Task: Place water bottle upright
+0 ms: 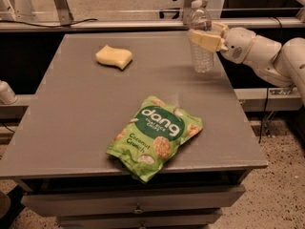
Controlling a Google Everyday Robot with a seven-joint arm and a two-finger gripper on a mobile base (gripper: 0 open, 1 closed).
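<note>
The bottle [202, 61] stands upright at about 1 o'clock on the counter [71, 109], its base at the surface, though I cannot tell whether it touches. The gripper [197, 33] reaches in from 3 o'clock, its jaws pinching the bottle just below the neck. A yellow sponge [114, 57] lies at 11 o'clock, a green bag [155, 136] near 6 o'clock.

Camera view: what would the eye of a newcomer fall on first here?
The bright green snack bag lies at the near edge of the grey table and draws the eye first. At the far right, the gripper is closed around a clear water bottle, which is upright. A yellow sponge lies at the far left.
</note>
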